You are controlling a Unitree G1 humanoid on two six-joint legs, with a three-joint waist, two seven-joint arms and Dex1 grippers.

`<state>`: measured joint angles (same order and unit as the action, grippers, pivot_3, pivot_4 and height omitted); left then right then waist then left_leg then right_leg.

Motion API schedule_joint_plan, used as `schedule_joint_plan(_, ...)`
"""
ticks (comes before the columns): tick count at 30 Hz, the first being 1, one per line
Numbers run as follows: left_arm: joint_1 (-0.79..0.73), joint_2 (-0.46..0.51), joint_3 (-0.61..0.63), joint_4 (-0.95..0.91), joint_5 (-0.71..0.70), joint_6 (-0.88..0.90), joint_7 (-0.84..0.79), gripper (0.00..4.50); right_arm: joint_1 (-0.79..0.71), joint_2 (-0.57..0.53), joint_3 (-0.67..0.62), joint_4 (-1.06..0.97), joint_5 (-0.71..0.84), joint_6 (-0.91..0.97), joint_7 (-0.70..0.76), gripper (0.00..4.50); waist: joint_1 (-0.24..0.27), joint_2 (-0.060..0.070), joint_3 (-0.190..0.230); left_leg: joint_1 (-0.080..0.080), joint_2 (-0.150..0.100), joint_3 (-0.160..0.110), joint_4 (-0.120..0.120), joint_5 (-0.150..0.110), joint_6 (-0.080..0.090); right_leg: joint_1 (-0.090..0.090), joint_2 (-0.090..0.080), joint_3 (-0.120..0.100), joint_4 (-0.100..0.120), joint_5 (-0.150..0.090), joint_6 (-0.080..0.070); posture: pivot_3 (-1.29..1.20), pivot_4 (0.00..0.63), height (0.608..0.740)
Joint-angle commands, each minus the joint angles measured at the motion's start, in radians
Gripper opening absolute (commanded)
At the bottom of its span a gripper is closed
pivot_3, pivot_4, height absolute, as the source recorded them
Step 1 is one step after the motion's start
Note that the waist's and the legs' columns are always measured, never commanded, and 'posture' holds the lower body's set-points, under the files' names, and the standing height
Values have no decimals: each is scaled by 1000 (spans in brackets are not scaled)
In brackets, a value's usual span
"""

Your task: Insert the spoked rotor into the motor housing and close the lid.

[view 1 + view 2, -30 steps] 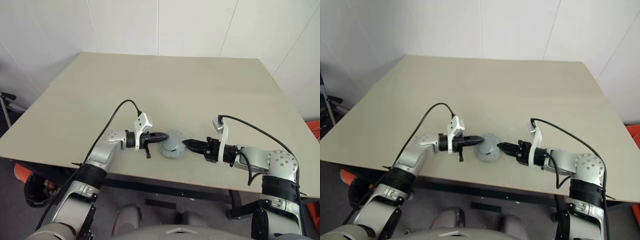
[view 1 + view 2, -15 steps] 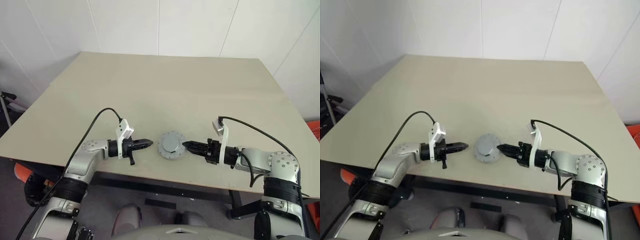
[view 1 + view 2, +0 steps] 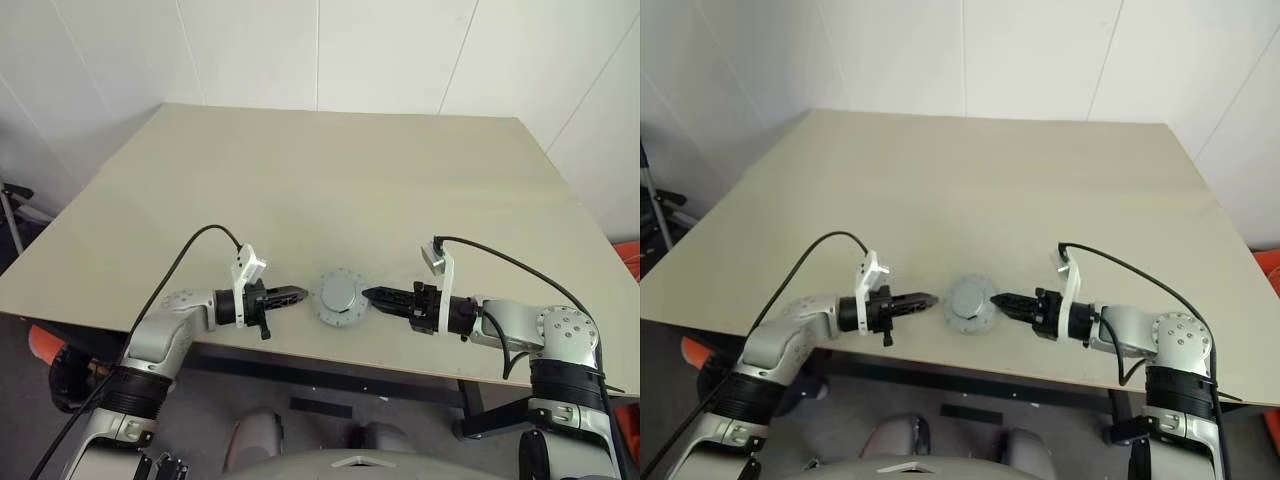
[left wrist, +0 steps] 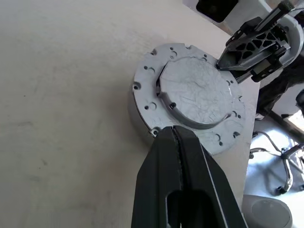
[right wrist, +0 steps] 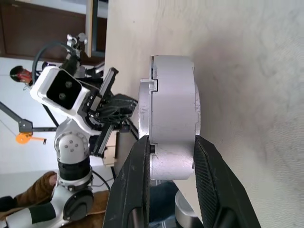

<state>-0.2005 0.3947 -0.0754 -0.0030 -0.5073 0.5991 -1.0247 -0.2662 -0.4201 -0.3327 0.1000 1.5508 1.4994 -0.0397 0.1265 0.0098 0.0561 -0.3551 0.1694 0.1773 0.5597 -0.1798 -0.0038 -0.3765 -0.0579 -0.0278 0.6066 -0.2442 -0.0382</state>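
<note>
The motor housing (image 3: 341,297) is a grey round puck held just above the table near its front edge. The lid (image 4: 194,95), a dull grey disc with small holes, sits on top of it. The spoked rotor is hidden. My left gripper (image 3: 303,293) is shut with nothing in it. It points at the housing from the left, a short gap away, and its tip (image 4: 175,130) hangs just before the rim. My right gripper (image 3: 366,295) comes in from the right, and its fingers (image 5: 142,156) clasp the housing's edge, one over the lid and one at the base.
The table's front edge (image 3: 330,352) runs just below the housing. The beige tabletop (image 3: 330,180) stretches wide behind it to the white wall. Black cables loop over both wrists.
My left gripper has drawn back to the left, away from the housing it was touching. The housing looked tilted a second ago and is still held up in my right gripper. The right gripper has stayed put.
</note>
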Motion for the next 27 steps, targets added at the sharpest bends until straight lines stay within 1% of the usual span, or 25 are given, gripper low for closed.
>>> schedule_joint_plan(1,24,-5,73,-44,-91,68,32,0,-21,-17,-8,-29,81,-46,2,1097,0,0,0,0,0,0,0,0,0,0,0,0,0,0,0,0,0,740)
schedule_joint_plan(9,74,-84,231,-69,-326,357,224,0,-57,-28,4,-21,156,-131,-52,1097,0,0,0,-2,0,-1,3,-1,1,0,0,0,0,0,0,0,0,740)
schedule_joint_plan(10,77,-96,248,-69,-351,381,245,295,-61,-28,13,-25,169,-139,-62,1097,-1,0,0,-2,0,-1,4,-1,1,0,0,0,0,0,0,0,0,740)
schedule_joint_plan(11,78,-109,266,-69,-373,398,268,376,-65,-27,21,-30,184,-147,-71,1097,-1,0,0,-2,0,-1,4,-1,1,0,0,0,0,0,0,0,0,740)
schedule_joint_plan(12,78,-118,283,-65,-396,420,289,552,-68,-27,29,-35,200,-158,-81,1097,-1,0,0,-2,0,-1,4,-1,1,0,0,0,0,0,1,0,0,740)
schedule_joint_plan(17,76,-153,362,-36,-524,532,373,2148,-79,-36,78,-53,273,-211,-125,1097,0,0,0,-3,0,-1,4,-1,2,0,0,-1,0,0,1,0,0,740)
schedule_joint_plan(24,50,-201,474,63,-705,667,506,4388,-85,-59,135,-73,345,-271,-161,1097,0,-1,0,-6,0,-2,7,-1,2,0,0,-1,0,1,3,0,0,740)
schedule_joint_plan(25,47,-207,488,79,-726,681,528,4483,-86,-61,143,-78,356,-280,-166,1097,0,-1,0,-6,0,-2,7,-1,2,0,0,-1,0,1,3,0,0,740)
schedule_joint_plan(27,38,-219,508,110,-758,697,570,4500,-89,-61,161,-90,380,-299,-179,1097,0,-1,0,-6,0,-2,8,-1,2,0,0,-1,0,1,4,0,0,740)
